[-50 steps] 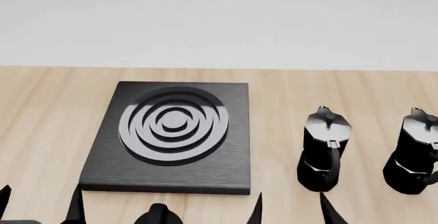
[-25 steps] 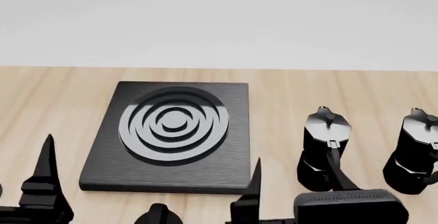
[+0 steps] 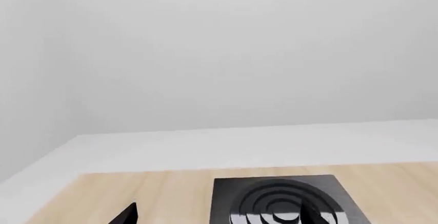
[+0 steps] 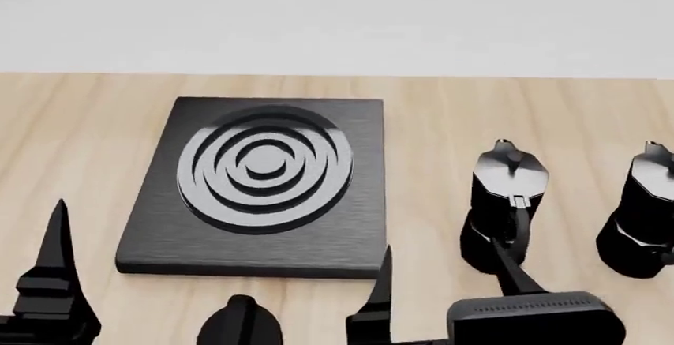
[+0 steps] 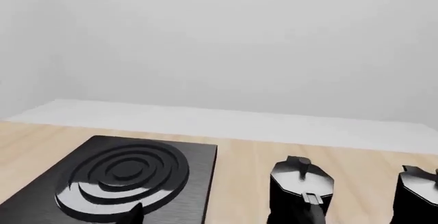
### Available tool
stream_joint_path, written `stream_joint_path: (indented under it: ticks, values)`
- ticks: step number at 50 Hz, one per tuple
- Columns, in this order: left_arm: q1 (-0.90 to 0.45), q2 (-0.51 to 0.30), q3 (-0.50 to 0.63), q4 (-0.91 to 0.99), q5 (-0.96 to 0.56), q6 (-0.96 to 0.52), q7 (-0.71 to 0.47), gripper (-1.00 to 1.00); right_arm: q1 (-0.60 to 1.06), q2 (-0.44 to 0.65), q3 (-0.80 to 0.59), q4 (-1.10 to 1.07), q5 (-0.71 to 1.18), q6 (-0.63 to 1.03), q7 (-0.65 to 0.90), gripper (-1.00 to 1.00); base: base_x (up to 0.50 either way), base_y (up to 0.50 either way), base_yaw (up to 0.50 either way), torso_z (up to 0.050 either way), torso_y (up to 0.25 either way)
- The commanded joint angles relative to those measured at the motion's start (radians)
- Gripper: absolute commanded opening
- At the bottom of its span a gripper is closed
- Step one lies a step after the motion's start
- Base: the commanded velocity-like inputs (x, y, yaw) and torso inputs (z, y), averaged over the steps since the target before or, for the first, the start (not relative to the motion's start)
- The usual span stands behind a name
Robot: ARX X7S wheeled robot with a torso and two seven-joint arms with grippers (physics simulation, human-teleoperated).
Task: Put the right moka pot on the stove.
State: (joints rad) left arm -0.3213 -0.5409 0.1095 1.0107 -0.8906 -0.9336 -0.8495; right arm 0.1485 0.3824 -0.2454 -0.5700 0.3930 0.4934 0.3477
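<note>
Head view: the right moka pot (image 4: 645,217) stands upright at the table's (image 4: 443,124) right edge, handle toward the camera, beside its twin (image 4: 503,203), right of the stove (image 4: 263,183). The view has tilted down. Right gripper spread open; left gripper's state unclear. Right wrist view: pot (image 5: 419,196) upright.

Both grippers are seen low at the near edge of the head view, fingers pointed up and forward. Left gripper (image 4: 31,317): only one finger (image 4: 58,238) is clearly in frame, so jaw state can't be read. Right gripper (image 4: 443,294): fingers spread apart, nothing held between them, wrist housing visible behind.
</note>
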Motion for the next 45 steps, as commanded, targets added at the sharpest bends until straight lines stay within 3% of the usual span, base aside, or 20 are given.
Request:
stream_joint_path:
  ticks: [1,15,35,45]
  values:
    - [0.01,-0.013,0.014,-0.008,0.0,0.025,-0.014,1.0,-0.01,0.001,0.001,0.001,0.009,-0.011,-0.003,1.0,0.0,0.0,0.0,0.0,-0.199]
    - [-0.002,-0.037,0.079,-0.001,0.056,0.034,-0.024,1.0,-0.01,0.009,0.0,-0.013,0.013,-0.007,0.003,1.0,0.0,0.0,0.0,0.0,-0.142]
    - [0.002,-0.054,0.082,-0.015,0.039,0.065,-0.041,1.0,-0.008,0.013,-0.008,-0.01,0.007,-0.009,0.011,1.0,0.0,0.0,0.0,0.0,-0.13]
    - [0.012,-0.061,0.078,-0.02,0.021,0.079,-0.047,1.0,-0.034,0.062,0.048,-0.009,0.031,-0.071,-0.03,1.0,0.0,0.0,0.0,0.0,0.0]
